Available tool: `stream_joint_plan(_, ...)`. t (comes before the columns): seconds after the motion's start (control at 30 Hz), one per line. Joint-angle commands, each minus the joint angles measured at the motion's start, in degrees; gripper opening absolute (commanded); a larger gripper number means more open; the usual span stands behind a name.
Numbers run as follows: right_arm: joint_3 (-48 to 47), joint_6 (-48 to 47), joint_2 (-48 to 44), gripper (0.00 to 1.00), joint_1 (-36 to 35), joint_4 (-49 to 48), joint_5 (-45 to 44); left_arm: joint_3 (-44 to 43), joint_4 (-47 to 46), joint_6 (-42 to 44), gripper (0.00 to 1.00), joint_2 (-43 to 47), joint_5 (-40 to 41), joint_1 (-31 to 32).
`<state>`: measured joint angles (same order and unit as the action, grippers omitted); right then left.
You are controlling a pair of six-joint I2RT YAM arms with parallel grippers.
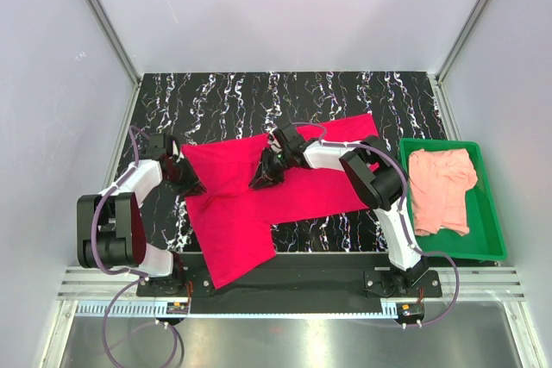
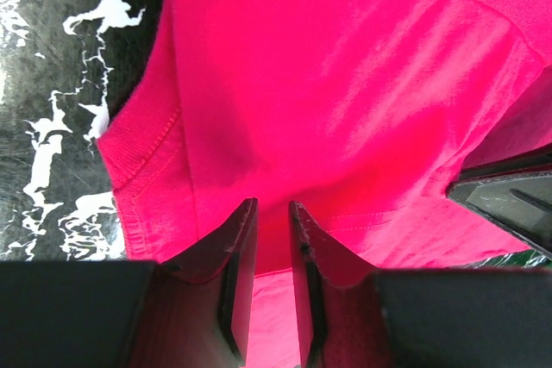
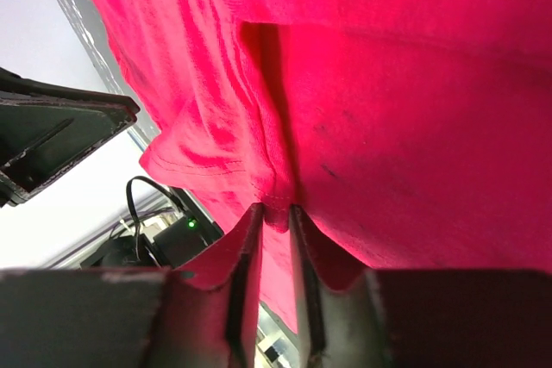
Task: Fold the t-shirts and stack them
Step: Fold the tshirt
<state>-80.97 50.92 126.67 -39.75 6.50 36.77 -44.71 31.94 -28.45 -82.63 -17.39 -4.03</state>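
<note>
The large crimson-red t-shirt (image 1: 231, 217) lies spread across the black marble table, one part hanging toward the near edge. My left gripper (image 1: 188, 184) sits at the shirt's left edge. In the left wrist view the left gripper (image 2: 272, 204) is slightly open over the red cloth (image 2: 328, 84), which fills the narrow gap between the jaws. My right gripper (image 1: 261, 178) is over the shirt's middle. The right wrist view shows the right gripper (image 3: 272, 208) pinching a raised fold of the red cloth (image 3: 388, 127). The salmon-pink t-shirt (image 1: 442, 187) lies crumpled in the tray.
A green plastic tray (image 1: 487, 234) stands at the table's right side, beside the right arm. Bare marble table (image 1: 259, 96) shows behind the red shirt. Grey walls close in the left, right and back.
</note>
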Motion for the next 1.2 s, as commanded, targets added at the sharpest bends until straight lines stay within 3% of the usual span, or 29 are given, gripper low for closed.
stream_joint_plan(0.0,-2.1,0.3,0.1,0.24,-0.8,-1.1,1.1,0.1,-0.6,1.1,0.25,-0.5,1.1,-0.4)
stream_joint_plan(0.13,-1.8,0.2,-1.2,0.15,-0.8,-0.2,1.3,0.3,-0.5,1.2,0.25,-0.6,1.9,-0.5)
stream_joint_plan(0.17,-1.8,0.1,-1.3,0.08,-0.8,0.2,1.2,0.2,-0.5,1.1,0.25,-0.7,2.1,-0.5)
stream_joint_plan(0.3,-1.4,-0.6,-3.1,0.02,-0.8,2.1,1.1,0.1,-0.1,1.3,0.25,-1.7,2.6,-0.4)
stream_joint_plan(0.67,-2.3,-6.9,-4.9,0.00,-0.6,10.2,-0.8,1.0,-0.2,1.5,0.24,-2.4,3.8,-0.4)
stream_joint_plan(0.8,-2.3,-8.2,-4.7,0.01,-0.2,10.9,-1.1,1.4,0.0,1.6,0.24,-2.3,3.9,-0.4)
stream_joint_plan(1.07,-3.8,-12.5,-4.3,0.13,0.5,14.5,-3.7,-0.3,2.8,3.6,0.23,2.1,6.4,-0.4)
stream_joint_plan(1.17,-5.7,-15.3,-4.3,0.26,0.6,17.3,-4.7,-2.5,5.0,4.5,0.25,5.3,7.1,-0.4)
